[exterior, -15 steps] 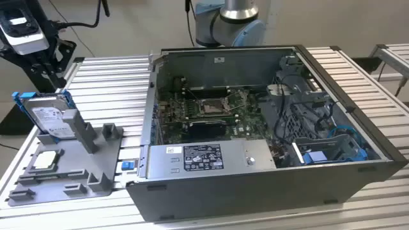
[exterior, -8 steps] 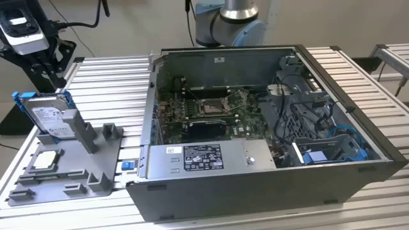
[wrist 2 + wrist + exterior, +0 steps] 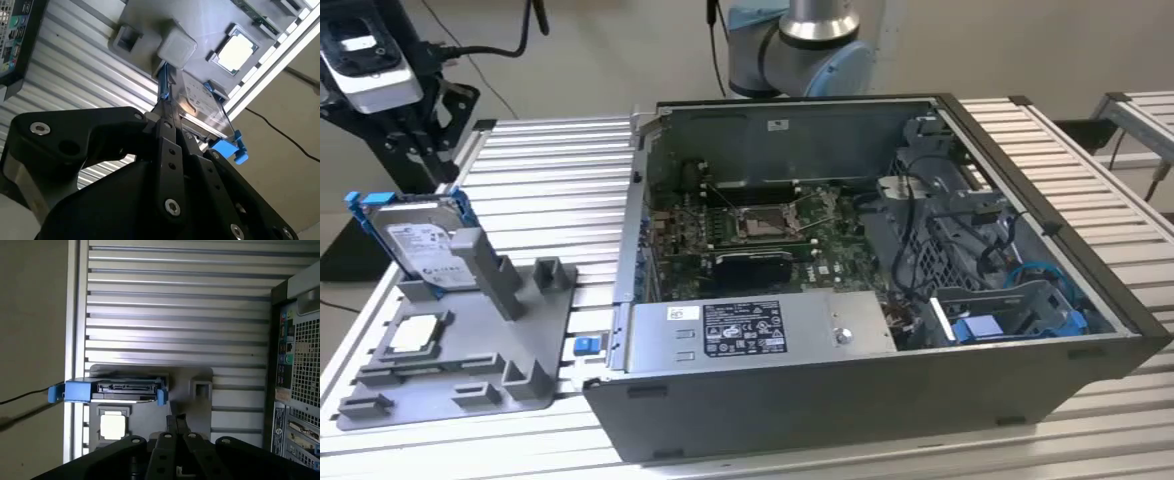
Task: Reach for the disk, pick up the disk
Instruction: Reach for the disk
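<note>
The disk [image 3: 424, 240] is a silver drive with a white label in a blue bracket. It stands on edge in a slot of the grey fixture [image 3: 520, 350] at the exterior view's left. My gripper [image 3: 434, 160] hangs above and a little behind it, not touching. Both wrist views look down past the fingers at the disk [image 3: 202, 107] [image 3: 125, 388], seen edge-on with its blue tabs sticking out. In both, the gripper [image 3: 162, 117] [image 3: 176, 419] has its black fingers pressed together with nothing between them.
A small square silver chip [image 3: 416, 335] lies flat in the fixture in front of the disk. An open computer case [image 3: 854, 280] stands to the exterior view's right on the ribbed metal table [image 3: 560, 160]. A small blue part [image 3: 587, 345] lies beside the case.
</note>
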You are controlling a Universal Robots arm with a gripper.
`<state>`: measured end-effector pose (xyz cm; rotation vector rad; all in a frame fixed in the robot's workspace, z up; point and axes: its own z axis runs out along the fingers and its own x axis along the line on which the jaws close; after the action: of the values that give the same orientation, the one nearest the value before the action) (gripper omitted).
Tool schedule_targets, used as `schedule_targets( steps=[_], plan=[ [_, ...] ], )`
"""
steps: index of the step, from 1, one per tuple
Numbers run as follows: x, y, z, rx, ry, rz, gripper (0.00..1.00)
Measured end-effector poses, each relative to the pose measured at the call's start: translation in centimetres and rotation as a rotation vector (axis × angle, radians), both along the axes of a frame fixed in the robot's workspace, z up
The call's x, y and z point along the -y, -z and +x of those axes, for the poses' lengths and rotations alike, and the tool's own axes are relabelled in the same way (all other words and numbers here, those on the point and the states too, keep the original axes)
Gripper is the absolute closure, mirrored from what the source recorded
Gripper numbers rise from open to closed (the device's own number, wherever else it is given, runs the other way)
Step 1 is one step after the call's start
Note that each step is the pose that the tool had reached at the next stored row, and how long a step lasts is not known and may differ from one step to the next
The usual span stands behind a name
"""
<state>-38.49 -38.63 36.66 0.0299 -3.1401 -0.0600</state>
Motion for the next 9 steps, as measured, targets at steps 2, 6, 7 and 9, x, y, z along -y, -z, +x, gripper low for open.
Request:
schedule_targets(
  steps=[2,6,7,9],
  plan=[
    [-0.41,0.01,-0.4,0.0000,0.000,0.0001,1.00],
    [-0.83,0.05,-1.9,-0.0002,0.000,-0.0001,1.00],
    [-0.91,0.07,-2.4,-0.0001,0.000,-0.0001,1.00],
    [-1.13,0.13,-3.3,0.0000,0.000,0.0000,1.00]
  ],
)
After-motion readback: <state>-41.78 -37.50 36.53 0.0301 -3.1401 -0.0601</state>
